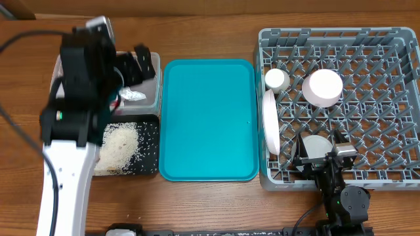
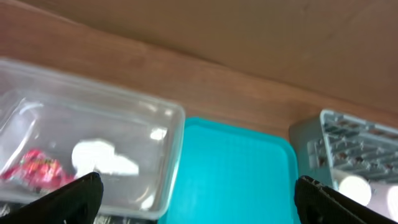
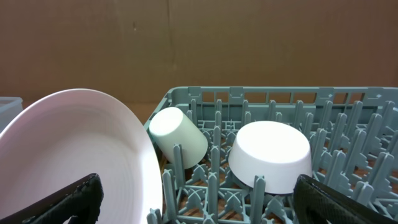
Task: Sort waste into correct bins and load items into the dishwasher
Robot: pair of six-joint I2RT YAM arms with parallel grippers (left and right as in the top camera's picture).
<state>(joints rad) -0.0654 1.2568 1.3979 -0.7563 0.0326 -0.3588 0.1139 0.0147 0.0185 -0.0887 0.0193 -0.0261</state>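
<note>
Just inside rack (image 1: 341,31) edge, plate (image 1: 270,121)

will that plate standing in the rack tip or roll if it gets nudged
The plate stands on edge in the rack, so a nudge would probably only lean it against the pegs. Its round rim might let it roll slightly. It looks smooth and rigid, likely slippery to pinch.

A wooden table (image 1: 216,210) with warm brown grain fills the overhead view under soft, even light. Behind it stands a flat brown backdrop (image 3: 87,43), possibly cardboard, crossed by a faint vertical seam (image 3: 169,37).
</note>
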